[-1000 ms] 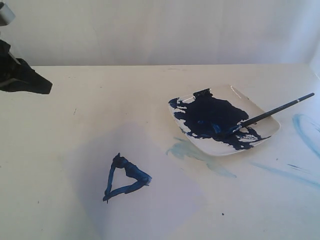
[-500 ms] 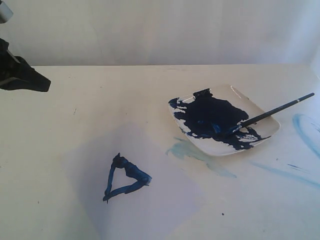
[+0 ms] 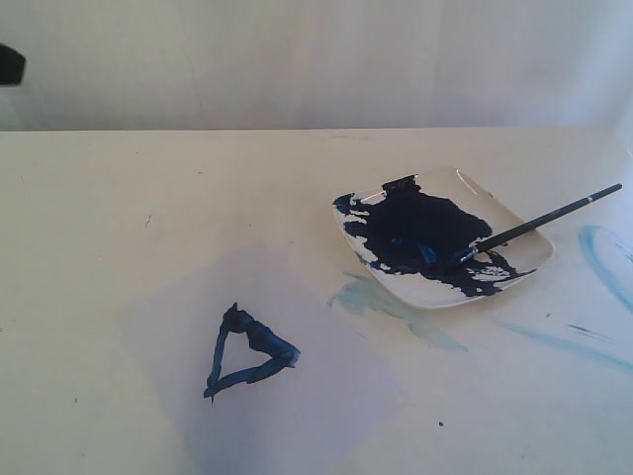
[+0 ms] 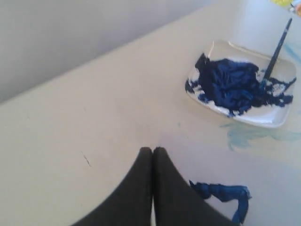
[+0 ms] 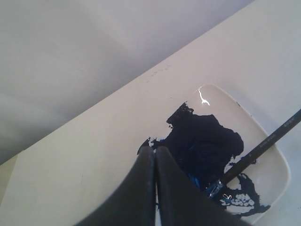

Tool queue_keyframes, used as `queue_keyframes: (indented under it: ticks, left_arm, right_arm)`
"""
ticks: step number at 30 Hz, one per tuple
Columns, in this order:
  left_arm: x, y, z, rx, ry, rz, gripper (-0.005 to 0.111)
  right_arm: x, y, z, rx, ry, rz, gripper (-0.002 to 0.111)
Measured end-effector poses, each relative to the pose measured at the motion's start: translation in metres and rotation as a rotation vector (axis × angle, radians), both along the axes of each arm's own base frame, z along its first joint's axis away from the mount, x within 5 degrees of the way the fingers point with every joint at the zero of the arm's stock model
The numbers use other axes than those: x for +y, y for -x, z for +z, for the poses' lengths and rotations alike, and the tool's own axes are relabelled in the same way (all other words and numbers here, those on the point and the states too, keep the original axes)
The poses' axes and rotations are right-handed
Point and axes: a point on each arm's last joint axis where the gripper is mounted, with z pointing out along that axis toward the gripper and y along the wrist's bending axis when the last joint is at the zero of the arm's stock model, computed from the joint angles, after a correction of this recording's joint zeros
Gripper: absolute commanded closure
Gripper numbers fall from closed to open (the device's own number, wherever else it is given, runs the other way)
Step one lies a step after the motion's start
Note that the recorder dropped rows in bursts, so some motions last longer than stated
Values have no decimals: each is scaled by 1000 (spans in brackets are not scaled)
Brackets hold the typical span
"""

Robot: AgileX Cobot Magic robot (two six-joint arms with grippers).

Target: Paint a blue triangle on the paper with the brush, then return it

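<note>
The blue triangle [image 3: 247, 353] is painted on the pale grey paper [image 3: 326, 396] at the front of the table; part of it shows in the left wrist view [image 4: 225, 195]. The black brush [image 3: 539, 221] lies across the white plate [image 3: 524, 247], tip in the dark-blue paint, handle sticking out past the plate's right rim. The wrist views show the same brush [image 4: 277, 44] [image 5: 263, 143]. My left gripper [image 4: 153, 150] is shut and empty, high above the table. My right gripper [image 5: 155, 149] is shut and empty too, held back from the plate, well above the table. Only a dark bit of the left arm [image 3: 10, 64] shows at the exterior view's left edge.
Pale light-blue smears [image 3: 386, 302] mark the table beside the plate, and more blue streaks [image 3: 603, 257] run along the right edge. A wall stands behind the table.
The left arm has drawn back up and to the left, almost out of the exterior view. The brush, plate and triangle have not moved.
</note>
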Motion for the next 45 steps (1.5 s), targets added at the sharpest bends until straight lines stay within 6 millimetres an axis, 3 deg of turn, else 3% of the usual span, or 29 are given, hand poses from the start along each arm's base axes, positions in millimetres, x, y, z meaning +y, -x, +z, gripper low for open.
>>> queue_keyframes:
  ticks: [7,15,19,24,29,34,41,42,45]
  left_arm:
    - [6,71,47,-315,19,60,107]
    - [9,161,72,-611,8,76,107]
    - [11,189,73,-693,-1,81,107]
    - [10,196,72,-707,13,75,107]
    - [11,190,49,-673,28,97,107]
    - [15,180,11,-644,116,163,107]
    - [23,170,-68,-585,223,282,107]
    - [23,170,-92,-566,223,293,107]
    - [26,165,-129,-529,218,329,107]
  right_arm:
    - [0,0,0,1,2,1,108]
    - [0,0,0,1,2,1,108]
    - [0,0,0,1,2,1,108]
    - [0,0,0,1,2,1,108]
    - [0,0,0,1,2,1,108]
    - [0,0,0,1,2,1,108]
    - [0,0,0,1,2,1,108]
    - [0,0,0,1,2,1,108]
    - [0,0,0,1,2,-1,108]
